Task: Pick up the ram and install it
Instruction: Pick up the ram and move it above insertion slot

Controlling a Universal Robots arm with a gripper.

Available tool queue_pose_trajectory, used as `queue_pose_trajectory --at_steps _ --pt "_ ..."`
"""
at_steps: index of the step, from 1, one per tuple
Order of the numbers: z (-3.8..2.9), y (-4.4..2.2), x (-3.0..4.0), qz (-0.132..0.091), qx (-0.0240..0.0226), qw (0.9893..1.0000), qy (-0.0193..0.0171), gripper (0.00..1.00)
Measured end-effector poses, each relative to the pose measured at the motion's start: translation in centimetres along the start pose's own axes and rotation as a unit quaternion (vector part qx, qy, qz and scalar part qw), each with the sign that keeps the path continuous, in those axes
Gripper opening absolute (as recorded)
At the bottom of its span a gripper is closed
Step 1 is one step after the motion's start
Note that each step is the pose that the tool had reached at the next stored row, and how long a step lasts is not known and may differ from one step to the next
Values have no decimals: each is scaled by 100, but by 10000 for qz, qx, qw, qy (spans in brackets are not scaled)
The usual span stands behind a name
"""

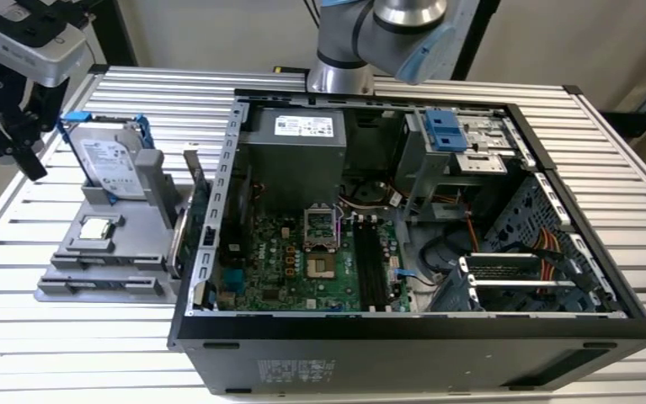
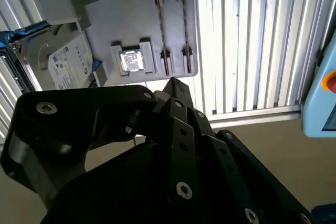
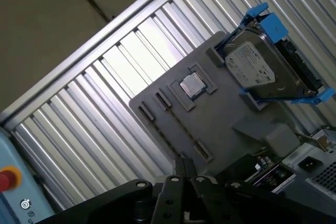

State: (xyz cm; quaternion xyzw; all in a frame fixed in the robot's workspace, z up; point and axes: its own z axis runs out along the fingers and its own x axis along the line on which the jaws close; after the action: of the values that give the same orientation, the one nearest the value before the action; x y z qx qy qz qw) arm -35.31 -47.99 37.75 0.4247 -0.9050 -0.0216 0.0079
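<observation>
the gripper point(image 2: 173, 84) hangs high over the grey holder point(image 2: 126, 19), fingers pinched together on nothing; the ram i can't place surely, perhaps edge-on in the long slots point(image 2: 158, 24) beside the cpu chip point(image 2: 131, 60), so line up square to those slots

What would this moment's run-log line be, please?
phase: pre-grasp | gripper: shut, near gray fixture | ram: upright in fixture, untouched
</observation>
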Motion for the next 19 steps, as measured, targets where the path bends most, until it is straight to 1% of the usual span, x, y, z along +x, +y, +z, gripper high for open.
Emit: queue_pose_trajectory --at_steps 8,19 --pt "1 6 -7 -260 0 9997 12 0" --pt "1 8 -9 -550 0 9985 27 0"
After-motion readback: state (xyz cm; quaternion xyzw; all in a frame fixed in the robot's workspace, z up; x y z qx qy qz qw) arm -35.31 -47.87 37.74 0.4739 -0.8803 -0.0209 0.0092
